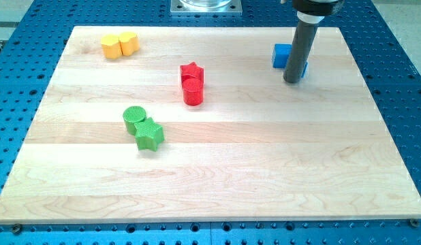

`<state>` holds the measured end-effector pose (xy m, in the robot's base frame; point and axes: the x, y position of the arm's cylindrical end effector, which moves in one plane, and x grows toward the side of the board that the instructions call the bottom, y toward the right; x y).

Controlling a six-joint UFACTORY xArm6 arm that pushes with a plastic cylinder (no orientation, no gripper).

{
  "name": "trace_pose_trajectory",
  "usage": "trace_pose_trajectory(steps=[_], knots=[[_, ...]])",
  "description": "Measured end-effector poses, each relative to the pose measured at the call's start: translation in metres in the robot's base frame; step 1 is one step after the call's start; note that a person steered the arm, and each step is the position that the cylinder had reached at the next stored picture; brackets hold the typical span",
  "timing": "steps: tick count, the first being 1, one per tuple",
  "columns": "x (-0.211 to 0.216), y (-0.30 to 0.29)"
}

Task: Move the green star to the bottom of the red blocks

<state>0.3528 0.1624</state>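
Observation:
The green star [150, 135] lies left of the board's middle, touching a green cylinder [134, 118] just up-left of it. The red blocks stand near the top centre: a red star [192, 71] with a red cylinder [193, 92] touching it below. My tip [291, 81] is at the view's upper right, far from the green star. It stands in front of a blue block [283, 56], hiding part of it.
Two yellow blocks [120, 45] sit together at the upper left. The wooden board [217, 184] rests on a blue perforated table [401, 75]. A metal mount [206, 6] shows at the top edge.

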Motion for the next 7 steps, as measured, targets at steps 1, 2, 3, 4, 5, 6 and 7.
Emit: trace_pose_trajectory(steps=[1, 2, 3, 4, 5, 6, 7], knots=[[0.000, 0.000], [0.011, 0.003], [0.031, -0.025], [0.032, -0.091], [0.095, -0.090], [0.202, -0.128], [0.210, -0.172]])
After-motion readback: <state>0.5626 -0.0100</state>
